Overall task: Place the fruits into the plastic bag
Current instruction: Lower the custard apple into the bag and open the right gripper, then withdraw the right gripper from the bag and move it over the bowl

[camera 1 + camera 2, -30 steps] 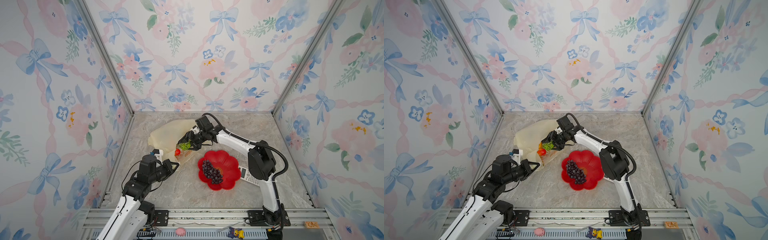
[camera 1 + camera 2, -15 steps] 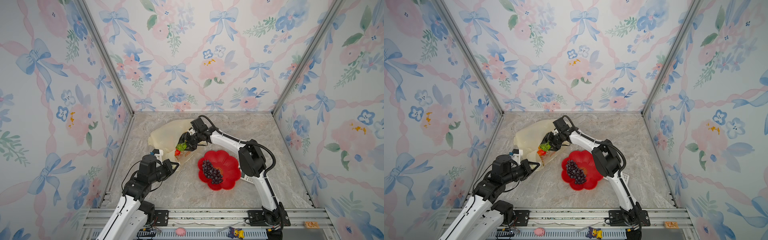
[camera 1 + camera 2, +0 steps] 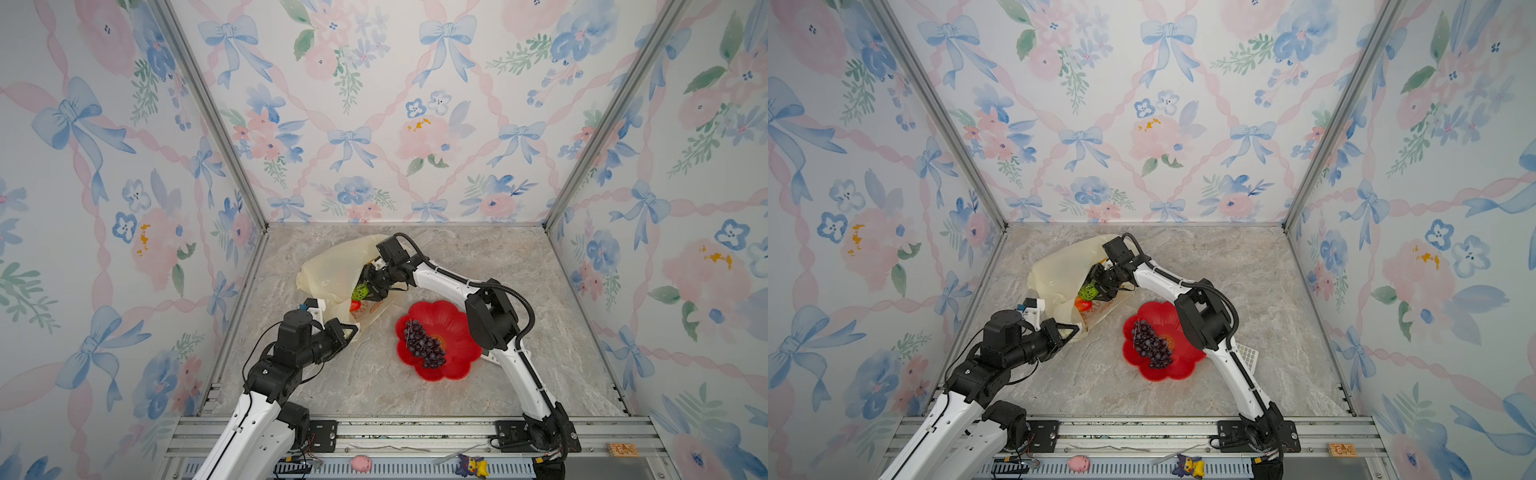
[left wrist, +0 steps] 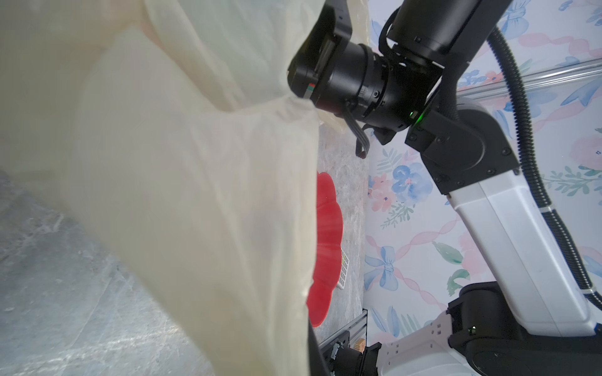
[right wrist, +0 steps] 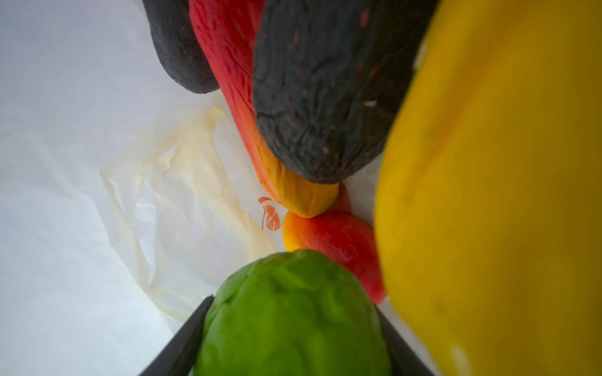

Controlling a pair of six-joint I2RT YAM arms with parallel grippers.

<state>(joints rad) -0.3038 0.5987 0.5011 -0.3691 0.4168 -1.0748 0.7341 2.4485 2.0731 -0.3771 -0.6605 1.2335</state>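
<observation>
The pale-yellow plastic bag lies at the back left with its mouth toward the red dish. My left gripper is shut on the bag's front edge; in the left wrist view the bag fills most of the left half. My right gripper reaches into the mouth, shut on the green ball, which touches both fingers. Inside lie a yellow lumpy fruit, a dark avocado, a red-yellow mango and a red-orange fruit. The purple grape bunch lies in the dish.
The red flower-shaped dish sits right of the bag, below my right arm's elbow. A small white keypad lies beside the dish under that arm. Patterned walls close in the left, back and right. Small toys rest on the front rail.
My right gripper has carried the green ball a little leftward, deeper into the bag's mouth. The left arm, the bag's edge and the grapes have stayed put.
</observation>
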